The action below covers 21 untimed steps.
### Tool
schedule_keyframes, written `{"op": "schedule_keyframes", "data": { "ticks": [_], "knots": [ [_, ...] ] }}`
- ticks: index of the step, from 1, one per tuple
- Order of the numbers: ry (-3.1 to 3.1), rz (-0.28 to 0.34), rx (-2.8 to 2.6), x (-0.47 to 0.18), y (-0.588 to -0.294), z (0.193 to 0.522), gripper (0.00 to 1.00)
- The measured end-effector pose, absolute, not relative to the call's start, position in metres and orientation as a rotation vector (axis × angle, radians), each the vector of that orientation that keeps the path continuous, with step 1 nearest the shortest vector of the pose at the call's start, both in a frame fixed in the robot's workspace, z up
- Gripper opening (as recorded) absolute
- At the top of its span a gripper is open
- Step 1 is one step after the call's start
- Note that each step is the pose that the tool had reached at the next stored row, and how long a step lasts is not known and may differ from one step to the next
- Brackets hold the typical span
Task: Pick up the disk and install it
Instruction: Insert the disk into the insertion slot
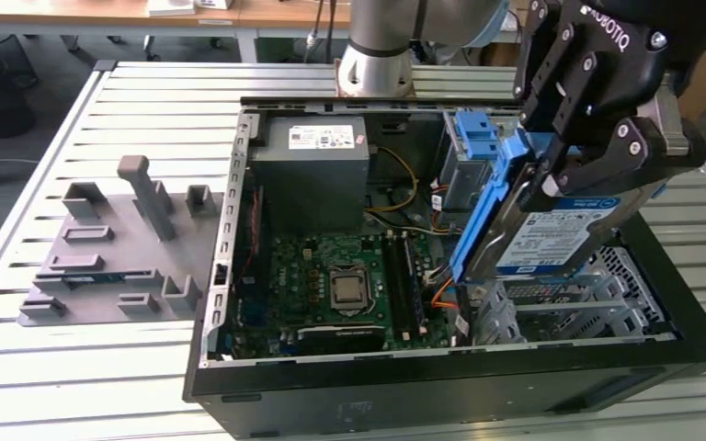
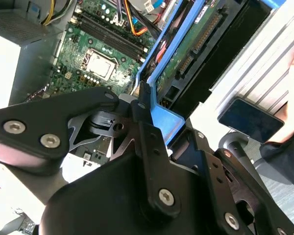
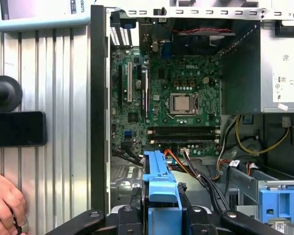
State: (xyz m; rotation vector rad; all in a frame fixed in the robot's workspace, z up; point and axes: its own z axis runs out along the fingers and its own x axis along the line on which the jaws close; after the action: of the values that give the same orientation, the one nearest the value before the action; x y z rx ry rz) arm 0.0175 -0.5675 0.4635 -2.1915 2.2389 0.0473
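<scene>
Jaws clamp the disk (image 1: 558, 234) by its blue carrier, tilted above the drive cage (image 1: 574, 310). Orange cables (image 3: 176, 159) beneath could snag it, and the tilt could jam it against the cage.

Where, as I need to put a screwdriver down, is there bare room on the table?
The slatted table is bare in front of and behind the grey fixture plate, at the exterior view's left. The computer case is crowded: the gripper holds the disk above its drive cage.
</scene>
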Motion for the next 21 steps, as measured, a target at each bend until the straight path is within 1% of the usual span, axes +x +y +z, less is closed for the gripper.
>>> {"op": "schedule_keyframes", "data": {
  "ticks": [10, 21],
  "knots": [
    [2.239, 0.048, -2.192, 0.041, -0.568, 0.460, 0.37],
    [2.223, 0.047, -2.208, 0.053, -0.569, 0.453, 0.37]
  ]
}}
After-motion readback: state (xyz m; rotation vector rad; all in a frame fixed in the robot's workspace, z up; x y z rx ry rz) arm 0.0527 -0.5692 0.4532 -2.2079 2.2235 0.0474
